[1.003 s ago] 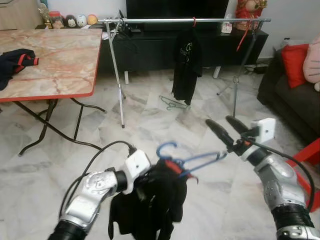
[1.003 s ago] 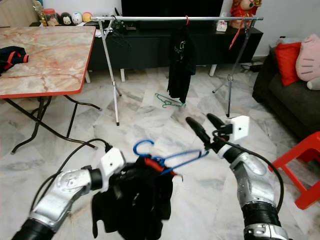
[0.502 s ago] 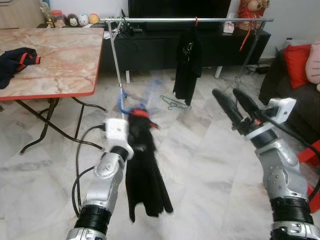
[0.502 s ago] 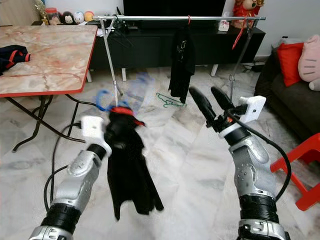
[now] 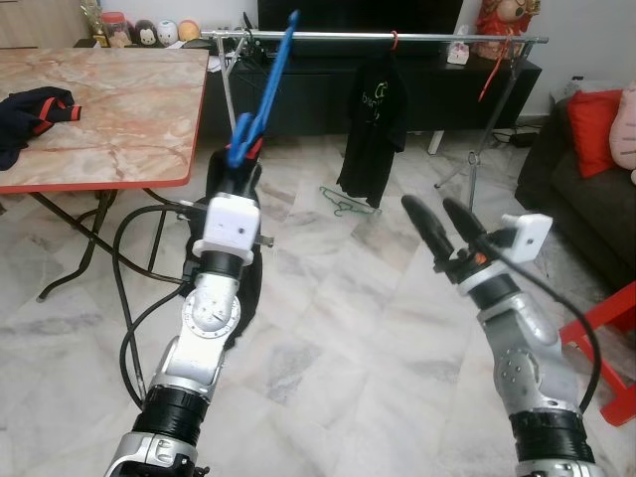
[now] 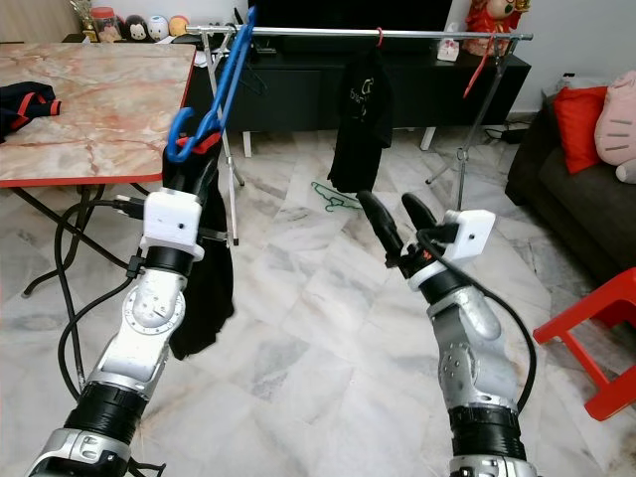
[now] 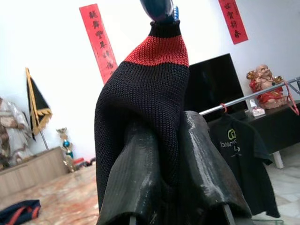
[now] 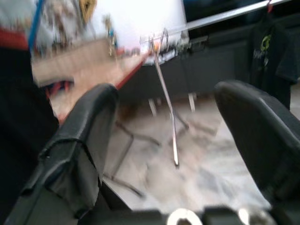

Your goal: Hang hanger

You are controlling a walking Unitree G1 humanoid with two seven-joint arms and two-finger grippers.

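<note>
Room: marble floor, long metal rail (image 5: 397,37) at the back | Change: left gripper (image 5: 241,149) went from low to high, pinching the blue hanger (image 5: 266,84) with black top (image 6: 199,248) | Right gripper (image 6: 393,224) stayed open, fingers spread | Hanger still well short of rail, not hooked yet.

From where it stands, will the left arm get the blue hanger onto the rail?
Probably not yet: the left gripper holds the blue hanger high, but the rail stands across open floor.

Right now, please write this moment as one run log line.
left gripper: shut on black garment with blue hanger, raised | right gripper: open, free | rail: ahead, hanger not yet on it
</note>
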